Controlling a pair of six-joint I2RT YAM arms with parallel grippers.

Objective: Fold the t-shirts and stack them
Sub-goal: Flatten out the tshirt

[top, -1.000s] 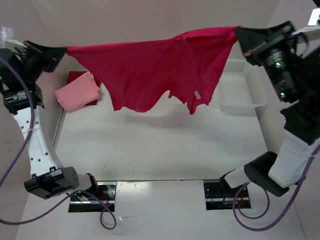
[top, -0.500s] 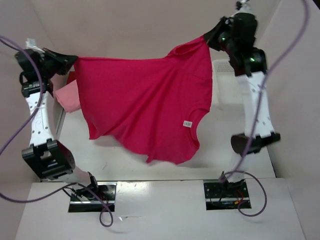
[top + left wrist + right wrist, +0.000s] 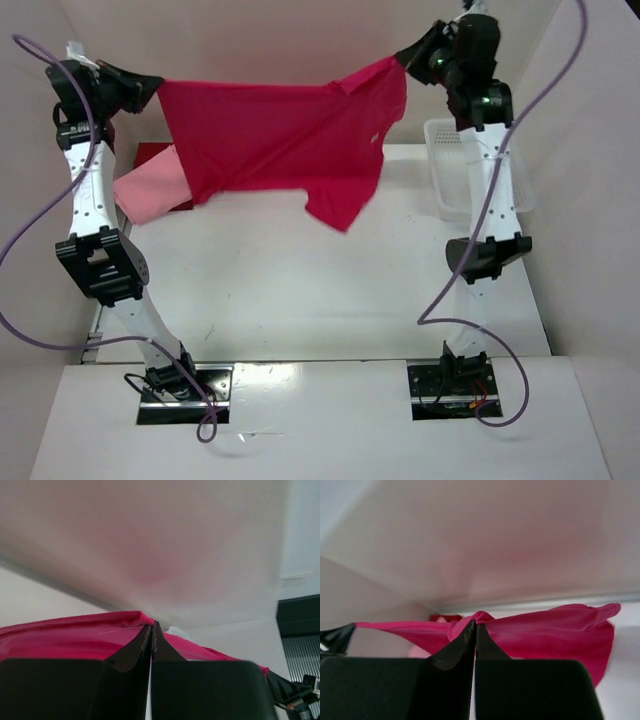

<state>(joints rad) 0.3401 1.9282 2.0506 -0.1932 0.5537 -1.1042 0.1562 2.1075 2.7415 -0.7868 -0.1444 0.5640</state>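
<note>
Holds the magenta shirt stretched wide in the air, well above the surface and toward its far side. Pinches the left upper edge in the left gripper, closed tight on the cloth, and the right upper edge, near the collar, in the right gripper, closed on the cloth in the same way. Confirms both grips from the wrist views: jaws pressed flat together, magenta fabric pulled out from the tips on each side. Holds the top edge nearly taut and level between the two arms, probably to let gravity open out the body and shake loose any bunching before laying it down. Leaves the lower hem and one sleeve dangling free and uneven, lowest right of the middle, touching nothing below as far as can be told. Shows, at the far left of the surface, the pink shirt lying folded on the dark red shirt, only a strip of red peeking out behind it. Looks like the stack begun, set off to the side to leave the middle free for folding. Shows the white basket at the far right, partly hidden behind the right arm, contents impossible to tell. Calls next, by judgement, for lowering the spread shirt flat onto the open middle without dragging it over the stack.
</note>
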